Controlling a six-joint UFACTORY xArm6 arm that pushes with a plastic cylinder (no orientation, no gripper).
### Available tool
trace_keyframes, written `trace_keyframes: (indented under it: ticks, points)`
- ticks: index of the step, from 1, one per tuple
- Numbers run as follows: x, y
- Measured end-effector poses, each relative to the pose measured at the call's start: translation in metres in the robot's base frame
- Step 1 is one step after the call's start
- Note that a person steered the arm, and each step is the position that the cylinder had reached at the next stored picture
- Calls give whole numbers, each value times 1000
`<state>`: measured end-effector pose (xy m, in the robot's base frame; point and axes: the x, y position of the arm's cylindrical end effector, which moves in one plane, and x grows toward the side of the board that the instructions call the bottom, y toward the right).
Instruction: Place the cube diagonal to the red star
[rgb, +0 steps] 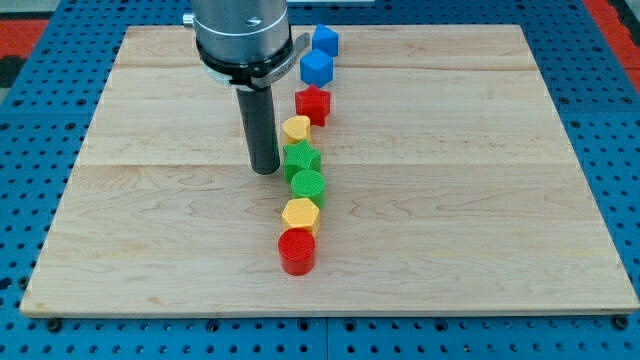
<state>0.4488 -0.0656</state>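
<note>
- Where the wooden board (480, 200) lies on the blue pegboard surface (30, 120), eight small blocks form a loose, slightly bent column running from the view's top to its bottom, just left of the board's middle.
- At the top of the column sits a blue block (325, 41) whose exact shape is hard to make out, and just below it, slightly to the view's left, the blue cube (316, 68).
- The red star (312, 104) sits directly below the blue cube, close to it or touching; I cannot tell which.
- Below the star, towards the view's left, comes a yellow heart-shaped block (296, 128), then a green star (301, 158), then a green round block (308, 185).
- A yellow hexagonal block (300, 213) follows, and a red cylinder (297, 250) ends the column nearest the view's bottom.
- My tip (265, 171) rests on the board just to the view's left of the green star, beside it and not clearly touching.
- The rod carries no hand or jaws, so nothing is held or clenched; it only stands upright beside the column.
- The blue cube is well above my tip in the view, with the red star and the upper yellow block between them.
</note>
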Motion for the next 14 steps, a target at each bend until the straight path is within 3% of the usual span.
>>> trace_keyframes:
  ticks: [12,14]
  points:
    - [-8,-9]
    - [-95,-19]
